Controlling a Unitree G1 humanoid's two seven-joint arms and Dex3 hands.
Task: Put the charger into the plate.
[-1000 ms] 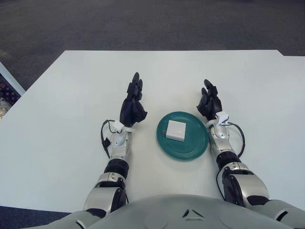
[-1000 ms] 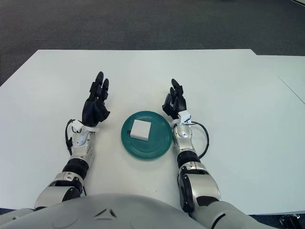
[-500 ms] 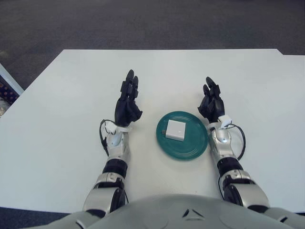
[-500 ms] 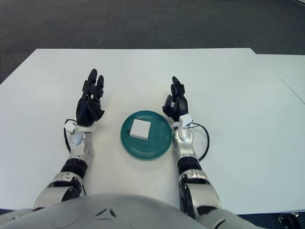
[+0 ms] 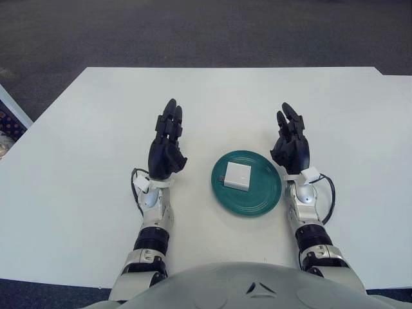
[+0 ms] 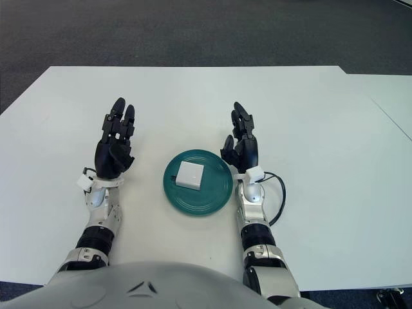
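A white square charger (image 5: 237, 175) lies flat inside the round dark green plate (image 5: 257, 199) on the white table, slightly left of the plate's middle. My left hand (image 5: 166, 143) is raised to the left of the plate, fingers spread and pointing away, holding nothing. To the right of the plate my right hand (image 5: 290, 140) is raised close to the rim, fingers also extended and empty. Neither hand touches the plate or the charger.
The white table (image 5: 96, 116) stretches wide around the plate, with dark carpet (image 5: 193, 32) beyond its far edge. A second white surface (image 6: 393, 96) shows at the far right. Some coloured items (image 5: 6, 129) sit off the table's left edge.
Both forearms have drawn back toward my body and the hands have lifted more upright. The left hand has shifted left, away from the plate. Charger and plate have not moved.
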